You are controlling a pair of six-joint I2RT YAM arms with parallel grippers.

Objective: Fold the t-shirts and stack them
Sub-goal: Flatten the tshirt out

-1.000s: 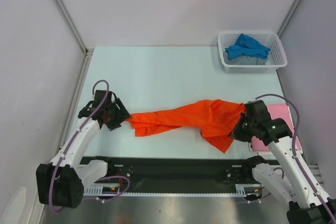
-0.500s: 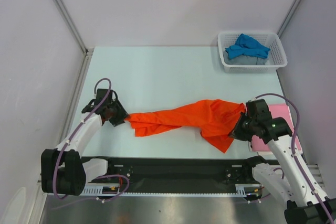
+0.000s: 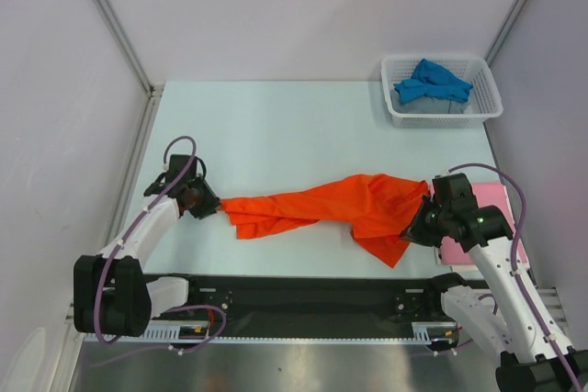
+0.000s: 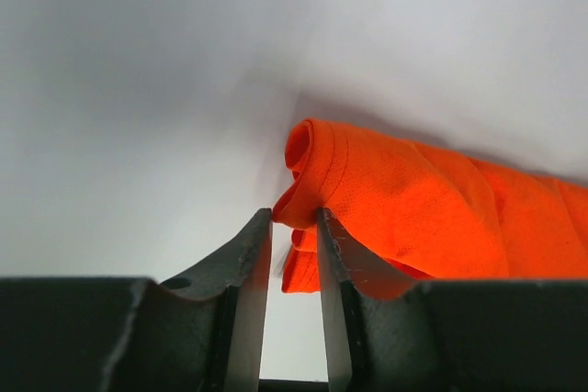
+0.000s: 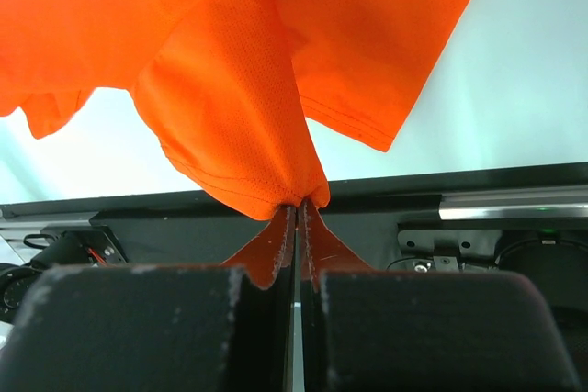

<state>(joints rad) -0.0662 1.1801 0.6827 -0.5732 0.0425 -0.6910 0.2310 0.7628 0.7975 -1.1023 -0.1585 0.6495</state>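
The orange-red t-shirt (image 3: 340, 208) spans between the jaws: left jaws are still closing on its hem, right jaws clench a fold. Both arms reach low over the counter (image 3: 276, 126).

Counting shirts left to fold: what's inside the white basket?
A crumpled blue t-shirt lies in the white basket, over something grey. Whatever else sits beneath is covered.

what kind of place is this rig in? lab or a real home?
Looks like a lab robot cell, not a home: bare white partition walls, a plain pale table, and staged props: an orange t-shirt held by the right claw only, a white mesh basket.
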